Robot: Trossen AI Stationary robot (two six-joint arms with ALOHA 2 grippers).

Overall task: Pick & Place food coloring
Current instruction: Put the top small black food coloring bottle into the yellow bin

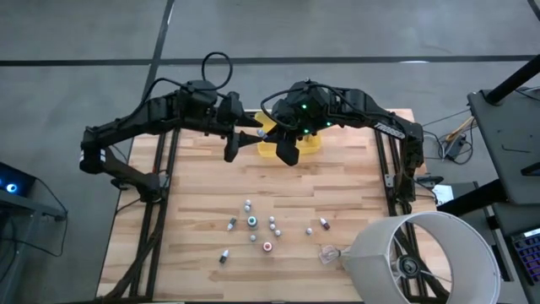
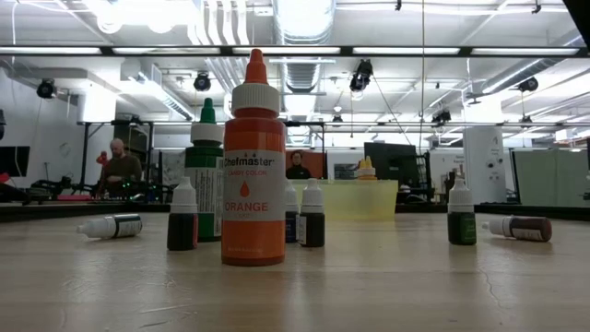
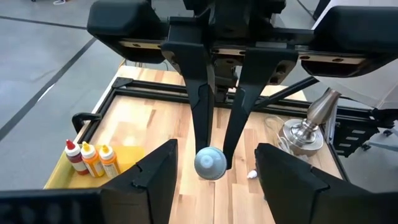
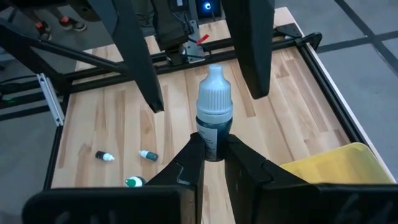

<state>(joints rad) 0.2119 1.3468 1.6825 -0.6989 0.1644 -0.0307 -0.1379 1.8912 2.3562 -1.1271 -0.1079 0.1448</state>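
White-capped bottle point(image 4: 214, 121) looked light, rigid and slick; right gripper point(image 4: 211, 151) pinched its dark body low down, while left gripper point(image 3: 214, 163) gaped empty.

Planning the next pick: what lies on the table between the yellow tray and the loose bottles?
Nothing. The high view shows only bare wood between the yellow tray and the loose bottles.

Lab: open ceiling, strip lights point(image 2: 295, 51), workstations
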